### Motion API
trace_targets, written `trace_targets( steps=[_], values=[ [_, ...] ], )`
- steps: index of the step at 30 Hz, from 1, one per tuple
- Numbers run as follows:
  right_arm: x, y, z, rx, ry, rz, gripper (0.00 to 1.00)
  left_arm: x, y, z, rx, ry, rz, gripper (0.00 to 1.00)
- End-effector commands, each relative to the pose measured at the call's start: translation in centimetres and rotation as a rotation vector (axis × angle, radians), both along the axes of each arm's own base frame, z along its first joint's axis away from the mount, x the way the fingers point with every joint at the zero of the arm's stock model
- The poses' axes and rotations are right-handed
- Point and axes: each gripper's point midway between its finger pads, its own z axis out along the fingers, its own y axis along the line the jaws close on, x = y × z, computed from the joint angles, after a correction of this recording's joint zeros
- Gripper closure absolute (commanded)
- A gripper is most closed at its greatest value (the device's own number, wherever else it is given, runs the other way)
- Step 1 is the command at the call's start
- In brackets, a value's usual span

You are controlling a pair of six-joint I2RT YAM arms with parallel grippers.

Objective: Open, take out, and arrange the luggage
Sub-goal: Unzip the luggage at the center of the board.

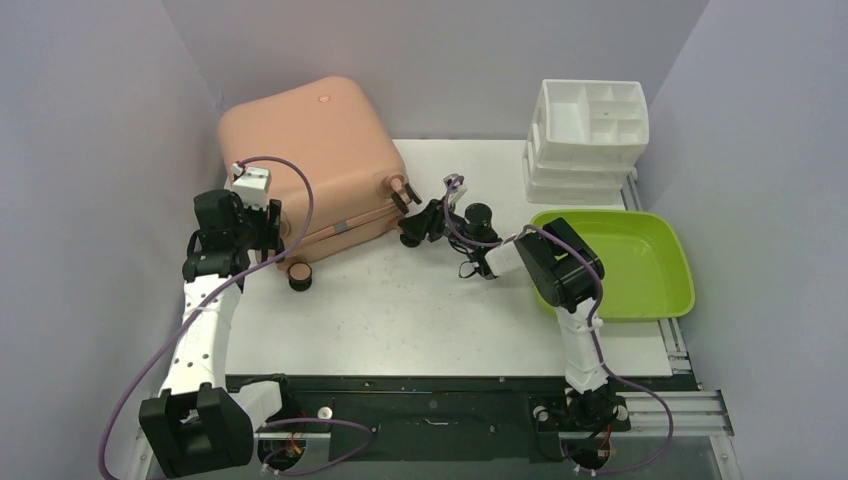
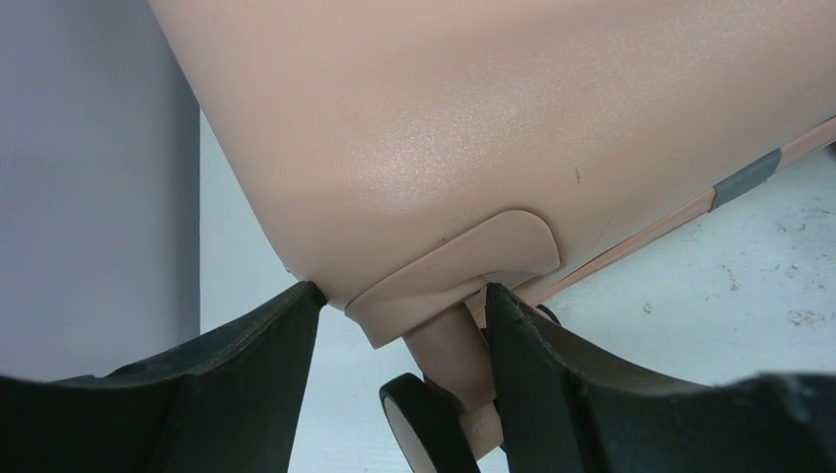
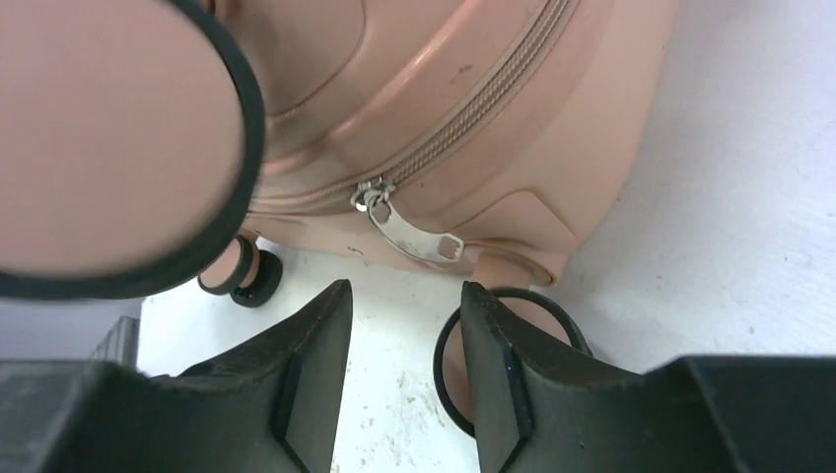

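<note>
Salmon-pink hard-shell suitcase with rounded corners [image 1: 310, 150] is found at the back left of the white table [image 1: 420, 310], its two shell halves together, its near edge turned toward the arms.

Left gripper [image 2: 399, 296] is placed at the near-left corner of the suitcase. Its black fingers [image 2: 256, 355] are held apart, with the pink caster stem [image 2: 449, 360] between them. A clear gap is seen on the left side of the stem. Contact on the right side cannot be told. A dark-rimmed caster wheel [image 2: 419, 424] is seen below the stem.

Right gripper [image 3: 404, 291] is placed at the near-right corner. Its jaws are parted, with nothing between them. The silver metal zipper pull [image 3: 414, 235] is seen just beyond the fingertips, untouched.

Lime-green plastic tray [image 1: 640, 265] and stacked white compartmented organizers [image 1: 585, 165] are noted at the right, well apart from the suitcase.
</note>
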Motion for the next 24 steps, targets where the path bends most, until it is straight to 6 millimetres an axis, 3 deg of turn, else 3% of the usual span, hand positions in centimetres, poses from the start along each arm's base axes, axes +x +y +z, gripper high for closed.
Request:
trace_targets(
  steps=[1,10,17,24],
  values=[
    [-0.8,0.6,5.5,0.013,-0.252,0.008,0.59,-4.2,0.7,-7.0,0.007,0.277,0.02,0.42],
    [0.4,0.7,4.5,-0.067,-0.278,-0.1,0.6,-4.2,0.6,-6.7,-0.015,0.265,0.015,0.42],
    [2.1,-0.3,4.2,-0.085,-0.205,-0.224,0.64,-4.3,0.8,-6.6,-0.023,0.263,0.019,0.42],
    [2.1,-1.3,5.4,-0.077,-0.215,-0.276,0.64,-4.4,0.7,-6.5,-0.037,0.259,0.019,0.42]
  ],
)
